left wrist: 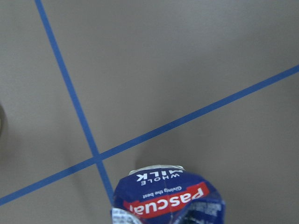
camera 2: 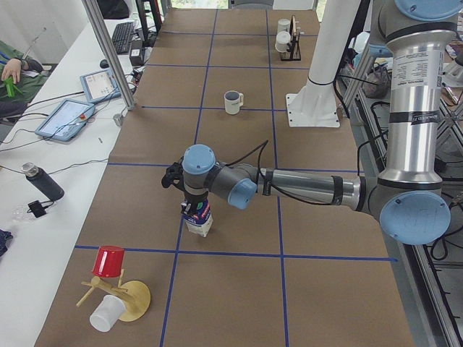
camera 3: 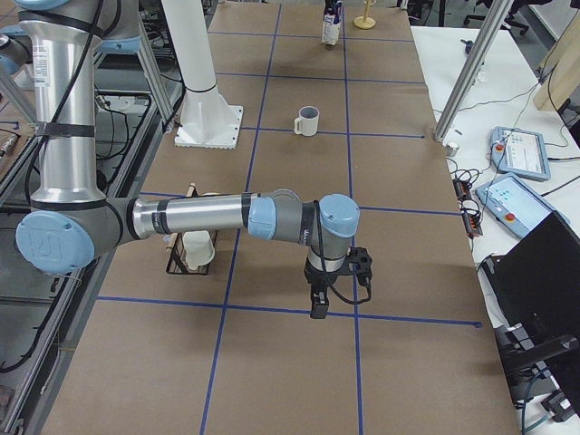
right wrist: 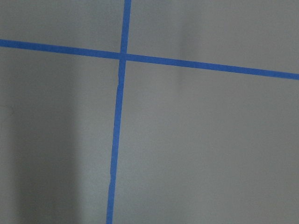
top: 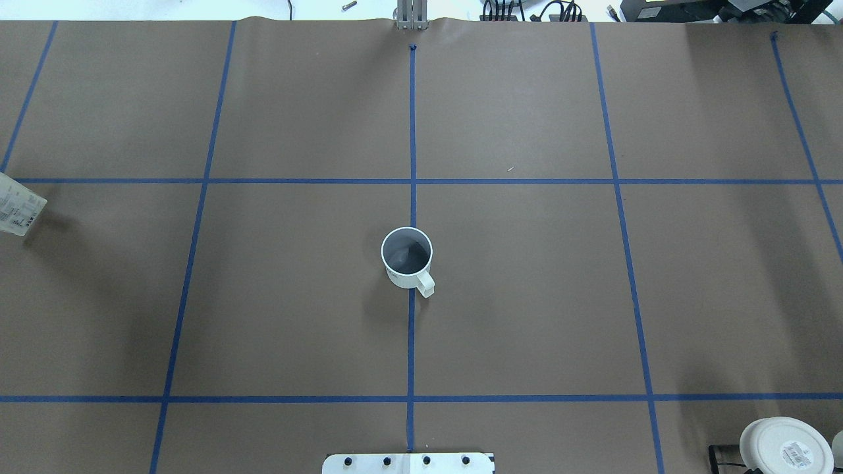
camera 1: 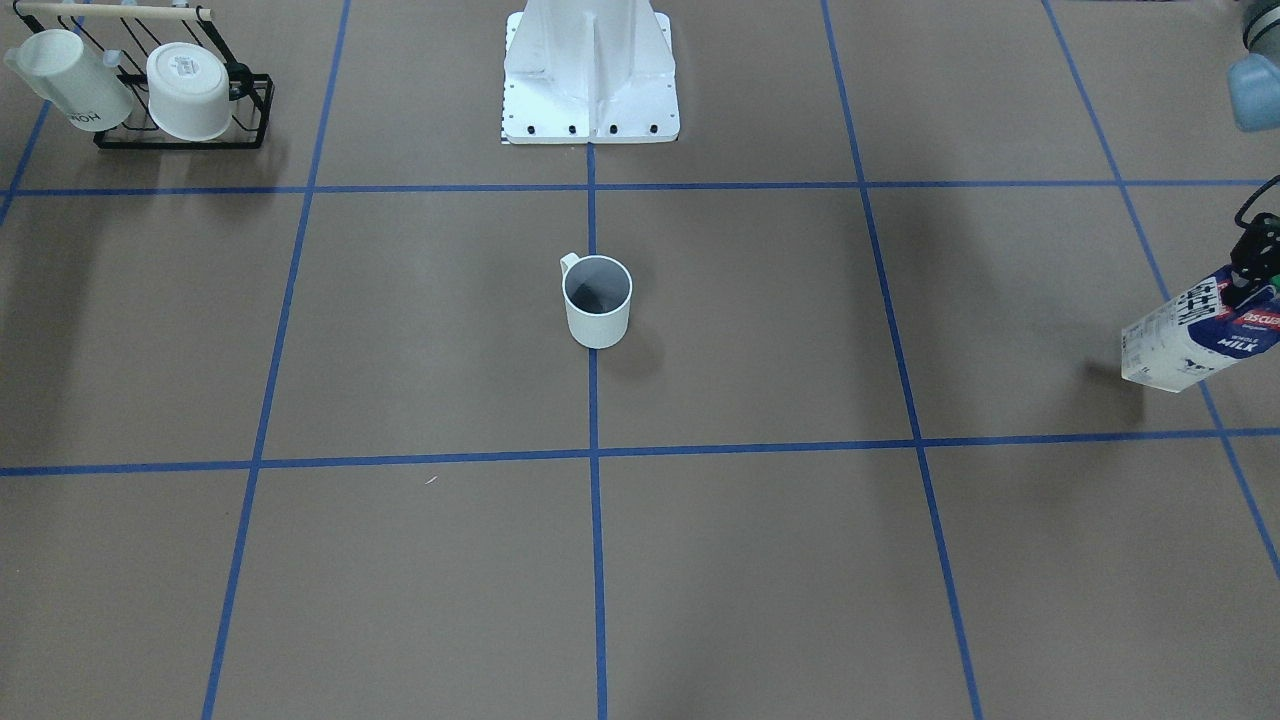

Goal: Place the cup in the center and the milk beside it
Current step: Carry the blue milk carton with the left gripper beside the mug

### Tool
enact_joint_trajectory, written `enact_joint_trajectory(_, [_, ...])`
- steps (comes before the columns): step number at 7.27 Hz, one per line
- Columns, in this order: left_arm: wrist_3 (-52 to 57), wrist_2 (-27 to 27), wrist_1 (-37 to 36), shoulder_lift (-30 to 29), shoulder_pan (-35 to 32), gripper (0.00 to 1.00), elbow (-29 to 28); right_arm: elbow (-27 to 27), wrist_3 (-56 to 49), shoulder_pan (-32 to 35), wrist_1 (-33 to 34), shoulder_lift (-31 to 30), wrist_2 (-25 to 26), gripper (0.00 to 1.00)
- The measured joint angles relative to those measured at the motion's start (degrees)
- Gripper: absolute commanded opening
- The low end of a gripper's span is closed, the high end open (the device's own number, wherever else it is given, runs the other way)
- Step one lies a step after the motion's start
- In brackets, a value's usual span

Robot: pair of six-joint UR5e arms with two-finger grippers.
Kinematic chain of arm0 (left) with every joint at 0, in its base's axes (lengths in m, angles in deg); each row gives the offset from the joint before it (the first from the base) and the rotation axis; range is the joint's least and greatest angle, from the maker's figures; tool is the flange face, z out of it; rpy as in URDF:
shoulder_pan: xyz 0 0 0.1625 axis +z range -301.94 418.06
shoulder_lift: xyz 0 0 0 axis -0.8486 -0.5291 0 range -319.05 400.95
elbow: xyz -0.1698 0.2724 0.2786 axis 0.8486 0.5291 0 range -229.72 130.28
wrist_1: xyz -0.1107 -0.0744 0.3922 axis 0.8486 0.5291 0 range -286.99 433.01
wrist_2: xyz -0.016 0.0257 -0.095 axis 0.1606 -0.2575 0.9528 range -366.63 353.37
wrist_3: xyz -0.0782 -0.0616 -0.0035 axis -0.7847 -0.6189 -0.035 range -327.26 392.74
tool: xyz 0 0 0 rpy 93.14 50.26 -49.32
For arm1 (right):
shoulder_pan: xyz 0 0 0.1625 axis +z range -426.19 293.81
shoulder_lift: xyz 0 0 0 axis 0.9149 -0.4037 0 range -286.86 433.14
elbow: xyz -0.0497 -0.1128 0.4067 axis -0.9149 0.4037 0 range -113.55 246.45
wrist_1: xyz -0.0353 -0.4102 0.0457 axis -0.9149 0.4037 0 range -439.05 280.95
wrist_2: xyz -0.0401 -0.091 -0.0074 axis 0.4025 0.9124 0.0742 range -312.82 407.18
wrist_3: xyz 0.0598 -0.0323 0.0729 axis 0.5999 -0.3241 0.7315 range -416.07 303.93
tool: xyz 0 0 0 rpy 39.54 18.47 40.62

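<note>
Directly beneath the left gripper (camera 1: pixel 1248 280), which clasps its top, the milk (camera 1: pixel 1195 340) is well apart from the cup (camera 1: pixel 597 300), already upright at the centre (camera 1: pixel 593 400) of the bench (camera 1: pixel 760 560), so only placing the carton beside it is judged outstanding; the right gripper's opening cannot be told.

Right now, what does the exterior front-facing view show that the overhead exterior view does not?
Only front-facing: the labelled side of the milk with the left end effector at its top, and the black rack with two white cups. Only overhead: cables beyond the table. Both: the cup upright on the centre tape line, the white base plate, a bit of the milk.
</note>
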Motion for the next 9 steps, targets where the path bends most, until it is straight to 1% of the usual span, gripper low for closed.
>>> enact_joint_trajectory(1, [-5.64, 0.16, -4.10, -0.50, 0.19, 0.00, 5.31, 0.02, 0.00, 0.00, 0.00, -0.07, -0.02, 1.00])
enact_joint_trajectory(2, [-13.30, 0.12, -6.66, -1.68, 1.63, 0.00, 9.77, 0.03, 0.02, 0.00, 0.00, -0.19, -0.06, 1.00])
enact_joint_trajectory(3, [-22.19, -0.19, -7.84, -3.82, 4.88, 0.00, 12.82, 0.01, 0.04, 0.00, 0.00, -0.36, -0.08, 1.00])
enact_joint_trajectory(4, [-31.82, -1.71, -8.43, -7.18, 9.68, 0.00, 14.64, -0.02, 0.04, 0.00, -0.02, -0.50, -0.08, 1.00])
enact_joint_trajectory(5, [-40.43, -4.62, -9.41, -10.91, 15.28, 0.00, 15.52, -0.03, 0.07, 0.00, -0.05, -0.62, -0.09, 1.00])
enact_joint_trajectory(6, [-47.10, -7.79, -13.12, -16.03, 20.72, 0.00, 15.89, -0.04, 0.08, 0.00, -0.06, -0.67, -0.09, 1.00])
enact_joint_trajectory(7, [-51.58, -11.70, -19.71, -22.62, 25.87, 0.00, 15.87, -0.03, 0.08, 0.00, -0.03, -0.69, -0.11, 1.00])
enact_joint_trajectory(8, [-55.18, -16.81, -26.28, -29.37, 31.61, 0.00, 15.20, -0.02, 0.09, 0.00, -0.01, -0.70, -0.21, 1.00])
enact_joint_trajectory(9, [-58.11, -20.26, -29.63, -34.19, 35.97, 0.00, 13.71, 0.08, 0.09, 0.00, 0.00, -0.70, -0.32, 1.00])
